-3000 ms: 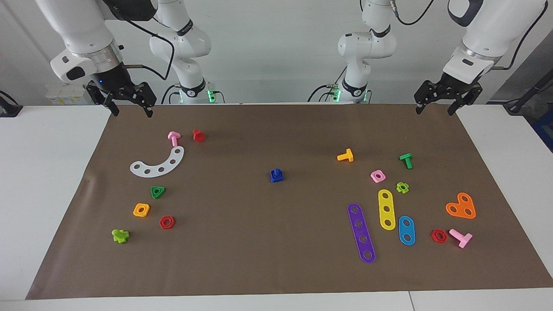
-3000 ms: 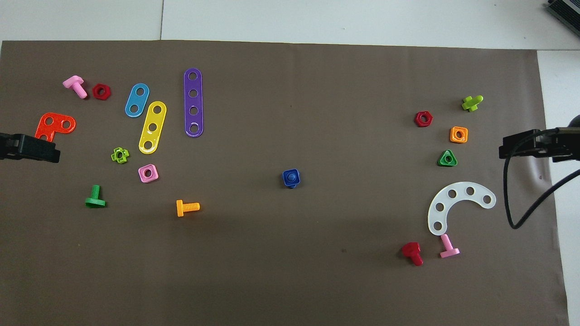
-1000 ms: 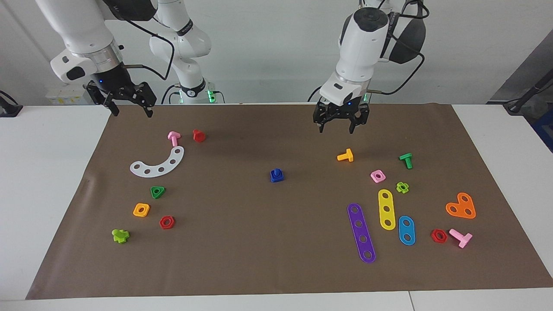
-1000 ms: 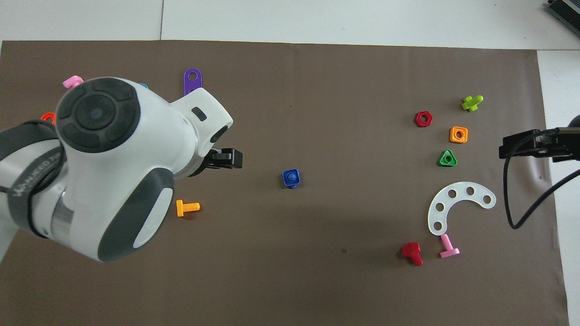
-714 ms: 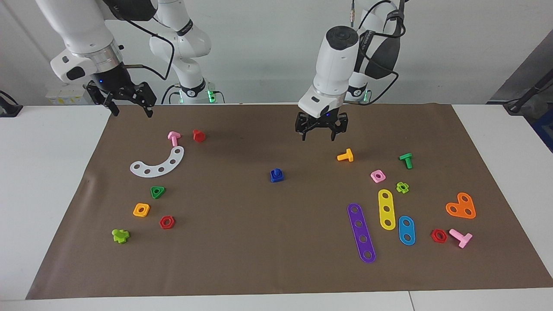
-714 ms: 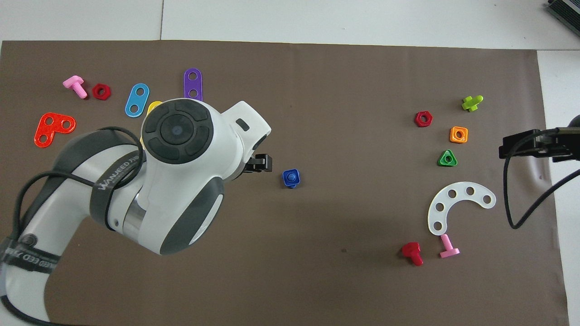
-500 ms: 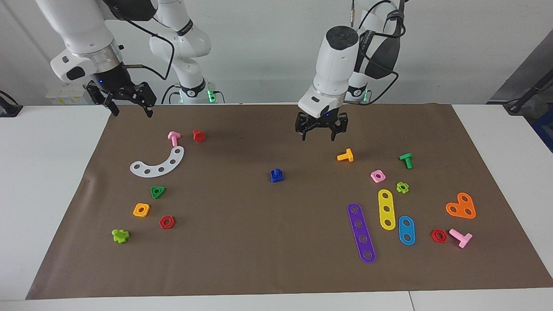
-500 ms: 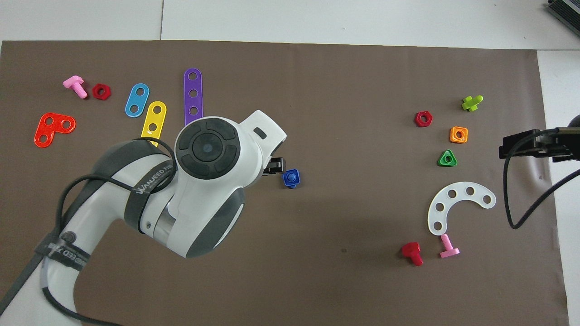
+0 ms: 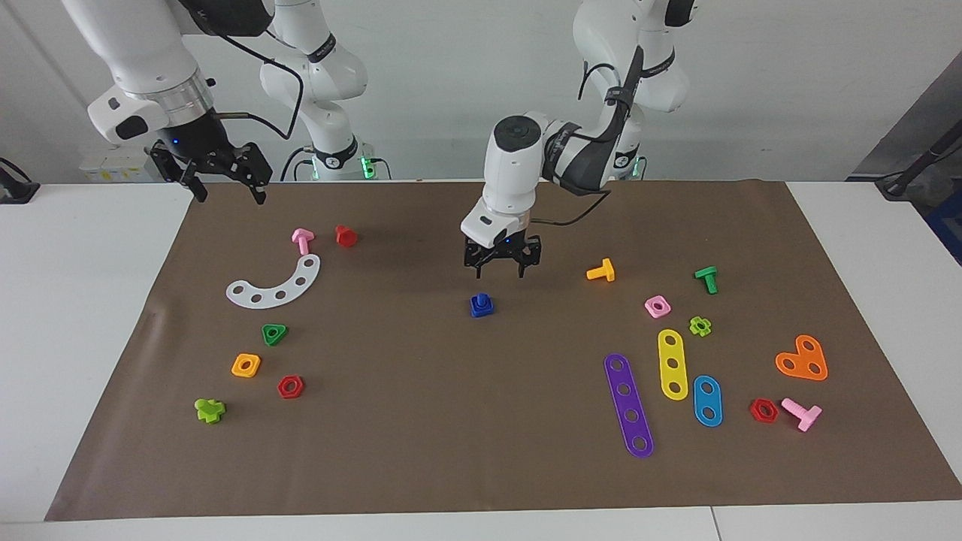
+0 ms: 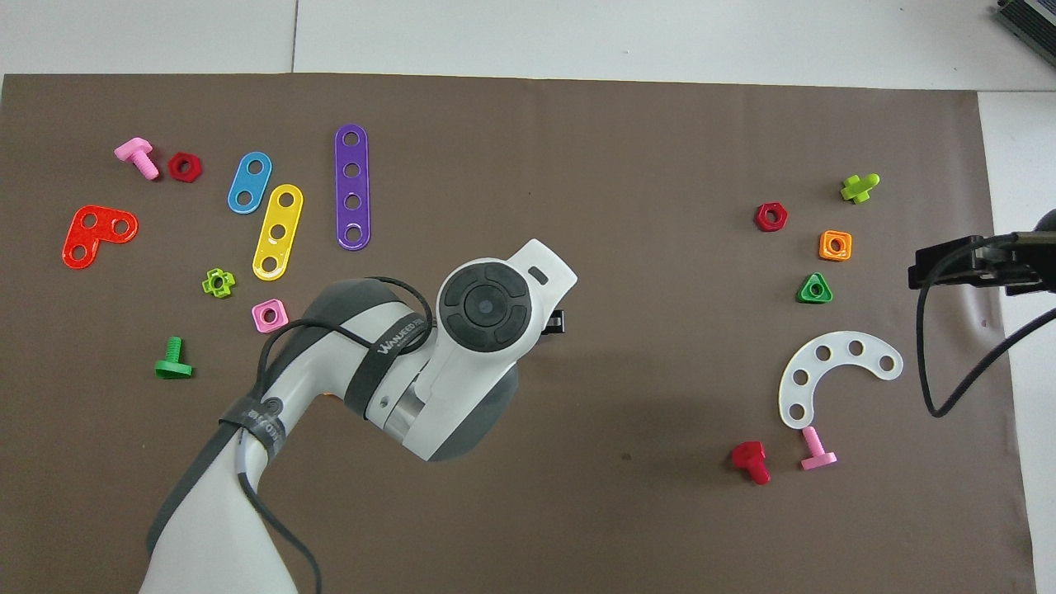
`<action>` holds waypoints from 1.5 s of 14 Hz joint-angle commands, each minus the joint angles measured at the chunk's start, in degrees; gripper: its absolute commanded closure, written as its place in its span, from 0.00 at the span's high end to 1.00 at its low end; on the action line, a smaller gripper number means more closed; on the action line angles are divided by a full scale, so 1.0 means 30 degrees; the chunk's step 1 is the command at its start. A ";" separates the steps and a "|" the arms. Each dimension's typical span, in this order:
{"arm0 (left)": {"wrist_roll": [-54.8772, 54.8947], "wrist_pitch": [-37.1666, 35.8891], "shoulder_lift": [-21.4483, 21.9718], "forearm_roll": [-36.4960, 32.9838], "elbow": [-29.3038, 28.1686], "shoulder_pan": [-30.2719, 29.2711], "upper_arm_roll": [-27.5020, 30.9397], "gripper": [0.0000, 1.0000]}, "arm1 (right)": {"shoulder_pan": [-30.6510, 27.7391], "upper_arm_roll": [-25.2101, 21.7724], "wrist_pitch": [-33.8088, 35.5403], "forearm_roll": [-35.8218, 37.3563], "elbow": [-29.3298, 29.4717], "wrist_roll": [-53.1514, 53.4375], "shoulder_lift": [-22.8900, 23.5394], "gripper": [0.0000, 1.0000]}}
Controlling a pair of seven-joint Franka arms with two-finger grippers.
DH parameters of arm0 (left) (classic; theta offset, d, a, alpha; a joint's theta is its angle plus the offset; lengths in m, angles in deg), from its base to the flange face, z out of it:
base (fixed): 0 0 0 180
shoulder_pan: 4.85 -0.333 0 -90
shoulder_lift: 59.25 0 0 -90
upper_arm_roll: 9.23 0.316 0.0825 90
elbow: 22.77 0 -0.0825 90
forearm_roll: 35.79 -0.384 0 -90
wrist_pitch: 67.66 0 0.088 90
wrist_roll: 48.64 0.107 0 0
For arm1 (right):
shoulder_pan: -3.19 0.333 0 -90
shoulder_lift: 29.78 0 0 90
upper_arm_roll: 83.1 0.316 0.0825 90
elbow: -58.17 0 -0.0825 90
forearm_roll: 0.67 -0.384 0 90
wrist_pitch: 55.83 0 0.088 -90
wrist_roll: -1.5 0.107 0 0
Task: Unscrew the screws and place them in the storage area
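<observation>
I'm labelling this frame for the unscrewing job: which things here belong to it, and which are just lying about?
In the job:
- blue bolt
- left pincer, open above it

Lying about:
- white curved plate
- purple strip
- orange bolt
- right pincer, waiting, open

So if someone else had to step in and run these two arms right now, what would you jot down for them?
Left gripper: open, up in the air above the dark blue bolt, not touching it.
Right gripper: open, waiting over the mat's edge at its own end.
The bolt stands mid-mat, seated in a blue square nut; the overhead view hides it under the left arm.
Done: the approach only.
Left: lower, grip, unscrew the bolt, carry it to storage.
</observation>
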 commanded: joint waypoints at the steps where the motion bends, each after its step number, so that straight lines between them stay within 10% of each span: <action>1: -0.0823 0.0703 -0.1473 -0.0542 0.1177 0.0524 0.0380 0.91 | 0.0003 -0.0026 0.0099 -0.0080 -0.0405 -0.0498 -0.0422 1.00; 15: -0.1905 0.2669 -0.2736 -0.1157 0.0476 0.0700 0.0497 0.86 | 0.0003 -0.0026 0.0099 -0.0080 -0.0405 -0.0498 -0.0422 1.00; 21: -0.2669 0.2319 -0.2677 -0.1157 0.0473 0.0730 0.0497 0.62 | 0.0003 -0.0026 0.0099 -0.0051 -0.0405 -0.0498 -0.0422 1.00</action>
